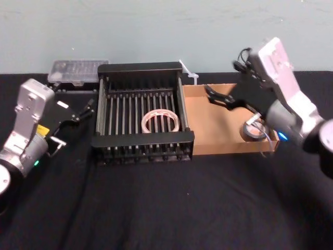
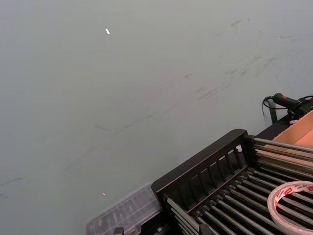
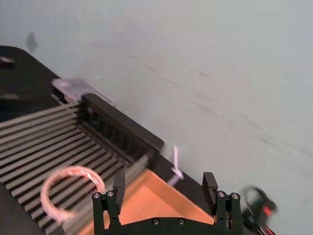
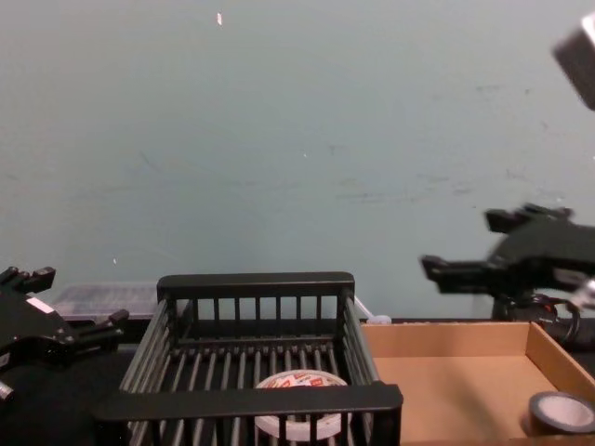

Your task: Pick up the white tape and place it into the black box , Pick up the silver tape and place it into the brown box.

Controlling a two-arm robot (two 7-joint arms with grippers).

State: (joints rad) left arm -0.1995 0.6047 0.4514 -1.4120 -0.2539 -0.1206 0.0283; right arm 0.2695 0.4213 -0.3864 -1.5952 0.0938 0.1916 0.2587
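Observation:
The white tape (image 1: 161, 121) lies flat on the slatted floor of the black box (image 1: 142, 142), toward its right side; the white tape (image 4: 299, 417) also shows through the front bars in the chest view. In the brown box (image 1: 218, 147), the silver tape (image 1: 253, 131) rests in the near right corner. My right gripper (image 1: 214, 96) hovers open and empty above the brown box's far left part, well apart from the silver tape. My left gripper (image 1: 83, 110) stands open beside the black box's left wall, holding nothing.
A clear plastic case (image 1: 78, 70) sits behind the black box's far left corner. A small white object (image 1: 188, 73) stands at its far right corner. The black tablecloth (image 1: 171, 208) stretches wide in front of both boxes. A pale wall closes the back.

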